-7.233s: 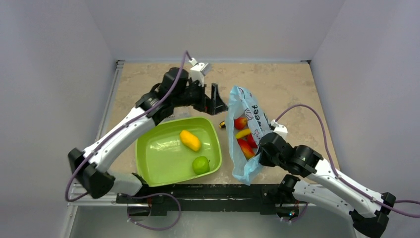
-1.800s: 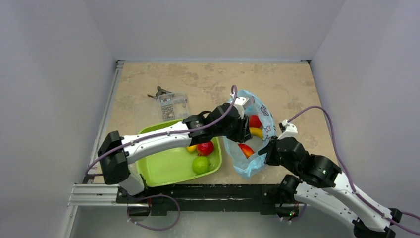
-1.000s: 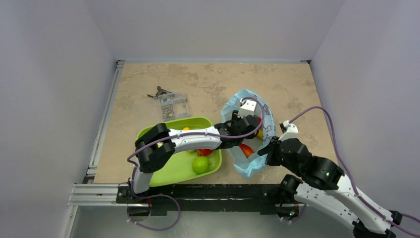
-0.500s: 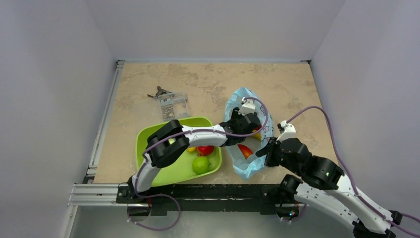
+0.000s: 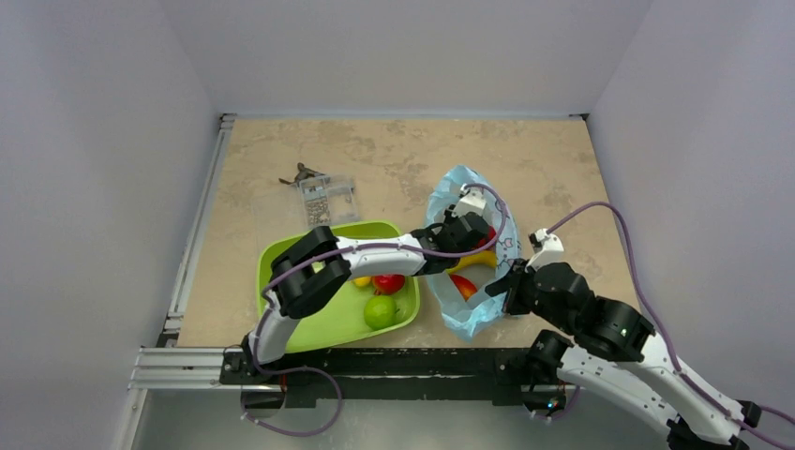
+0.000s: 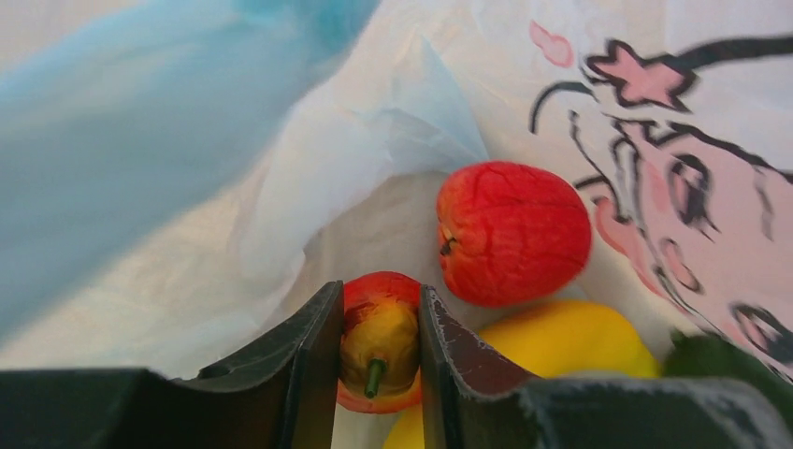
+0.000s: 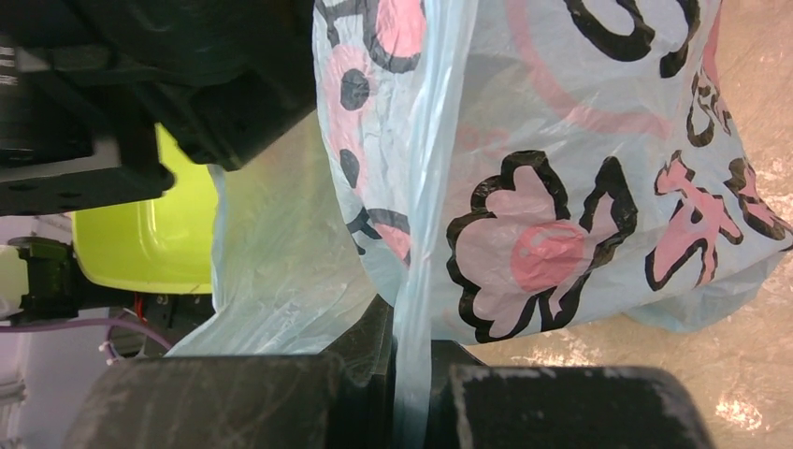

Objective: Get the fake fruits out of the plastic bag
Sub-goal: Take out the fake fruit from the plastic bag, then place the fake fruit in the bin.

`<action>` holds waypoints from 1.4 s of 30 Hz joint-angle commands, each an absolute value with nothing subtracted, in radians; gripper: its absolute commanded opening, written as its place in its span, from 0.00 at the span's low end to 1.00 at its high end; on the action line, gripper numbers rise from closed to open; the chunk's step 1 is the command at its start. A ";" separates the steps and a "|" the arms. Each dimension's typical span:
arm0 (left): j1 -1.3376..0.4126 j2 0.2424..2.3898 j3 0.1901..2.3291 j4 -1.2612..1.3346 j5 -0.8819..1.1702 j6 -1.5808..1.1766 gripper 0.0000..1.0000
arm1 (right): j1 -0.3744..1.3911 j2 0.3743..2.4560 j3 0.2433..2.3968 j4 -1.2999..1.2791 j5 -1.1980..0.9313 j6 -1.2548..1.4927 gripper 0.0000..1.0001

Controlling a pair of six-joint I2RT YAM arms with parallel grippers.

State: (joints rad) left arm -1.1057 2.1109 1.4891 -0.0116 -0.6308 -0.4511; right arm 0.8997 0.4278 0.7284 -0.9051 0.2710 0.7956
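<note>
The plastic bag (image 5: pixel 469 192) lies open to the right of the tray, light blue with pink and black prints (image 7: pixel 552 140). My left gripper (image 6: pixel 379 295) is inside it, shut on a small red-yellow apple (image 6: pixel 379 332) with its green stem facing the camera. Beside the apple lie a red round fruit (image 6: pixel 512 232) and a yellow banana (image 6: pixel 570 341). A red-orange mango (image 5: pixel 463 284) shows nearer the bag's bottom. My right gripper (image 7: pixel 411 337) is shut on a fold of the bag's near edge (image 5: pixel 497 298).
The lime-green tray (image 5: pixel 286 258) holds a green apple (image 5: pixel 380 311), a red fruit (image 5: pixel 388 281) and an orange-yellow fruit (image 5: pixel 362 280), partly under my left arm. A clear plastic box (image 5: pixel 325 199) and a small dark object (image 5: pixel 300 173) sit behind the tray. Walls enclose the table.
My left arm came from the back of the table to the tray, then into the bag's mouth. A red fruit now lies in the tray. The right gripper stayed on the bag.
</note>
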 commanded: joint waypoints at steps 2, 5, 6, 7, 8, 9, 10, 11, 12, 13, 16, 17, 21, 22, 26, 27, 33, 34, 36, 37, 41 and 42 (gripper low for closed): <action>-1.098 1.886 1.446 -0.072 -0.368 -0.519 0.02 | 0.904 0.388 0.730 -0.876 0.305 0.801 0.00; -1.098 1.812 1.429 -0.112 -0.262 -0.569 0.00 | 0.904 0.398 0.730 -0.877 0.303 0.801 0.00; -1.097 1.792 1.421 -0.109 -0.225 -0.579 0.00 | 0.904 0.404 0.731 -0.879 0.301 0.801 0.00; -1.097 1.771 1.413 -0.103 -0.189 -0.586 0.00 | 0.903 0.410 0.732 -0.881 0.301 0.800 0.00; -1.096 1.752 1.407 -0.096 -0.156 -0.595 0.00 | 0.903 0.415 0.733 -0.883 0.299 0.799 0.00; -1.097 1.737 1.403 -0.089 -0.118 -0.600 0.00 | 0.904 0.419 0.735 -0.884 0.297 0.797 0.00; -1.097 1.720 1.401 -0.084 -0.083 -0.605 0.00 | 0.904 0.420 0.735 -0.885 0.296 0.797 0.00; -1.095 1.704 1.399 -0.082 -0.052 -0.609 0.00 | 0.904 0.419 0.735 -0.885 0.295 0.796 0.00; -1.095 1.688 1.396 -0.082 -0.027 -0.614 0.00 | 0.904 0.416 0.734 -0.883 0.297 0.796 0.00; -1.095 1.671 1.388 -0.083 -0.009 -0.619 0.00 | 0.904 0.411 0.732 -0.880 0.298 0.796 0.00; -1.095 1.603 1.345 -0.073 0.036 -0.636 0.00 | 0.904 0.401 0.731 -0.877 0.301 0.794 0.00; -1.095 1.574 1.327 -0.076 0.042 -0.640 0.00 | 0.904 0.399 0.730 -0.877 0.301 0.794 0.00; -1.058 1.431 1.211 -0.071 0.108 -0.724 0.00 | 0.904 0.400 0.731 -0.876 0.308 0.797 0.00; -1.044 1.396 1.183 -0.084 0.124 -0.743 0.00 | 0.904 0.402 0.729 -0.876 0.308 0.797 0.00; -1.016 1.215 1.102 -0.203 0.132 -0.722 0.00 | 0.904 0.420 0.730 -0.877 0.304 0.795 0.00; -1.015 1.169 1.086 -0.241 0.115 -0.705 0.00 | 0.904 0.425 0.730 -0.877 0.303 0.795 0.00; -1.012 0.908 0.959 -0.510 -0.122 -0.674 0.00 | 0.904 0.426 0.729 -0.876 0.299 0.791 0.00; -1.012 0.874 0.937 -0.553 -0.176 -0.676 0.00 | 0.904 0.425 0.729 -0.875 0.298 0.791 0.00; -1.011 0.817 0.896 -0.660 -0.281 -0.694 0.00 | 0.904 0.425 0.727 -0.874 0.298 0.791 0.00; -1.011 0.795 0.876 -0.710 -0.329 -0.718 0.00 | 0.904 0.430 0.726 -0.874 0.297 0.791 0.00; -1.011 0.719 0.789 -0.779 -0.401 -0.773 0.00 | 0.904 0.463 0.730 -0.880 0.291 0.790 0.00; -1.011 0.709 0.763 -0.773 -0.402 -0.782 0.00 | 0.904 0.469 0.730 -0.881 0.291 0.790 0.00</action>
State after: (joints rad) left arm -1.0145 0.7418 0.8291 -0.6613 -0.2806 -0.7235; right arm 0.8997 0.4347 0.7280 -0.9043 0.2783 0.7956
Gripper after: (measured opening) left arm 0.306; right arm 0.005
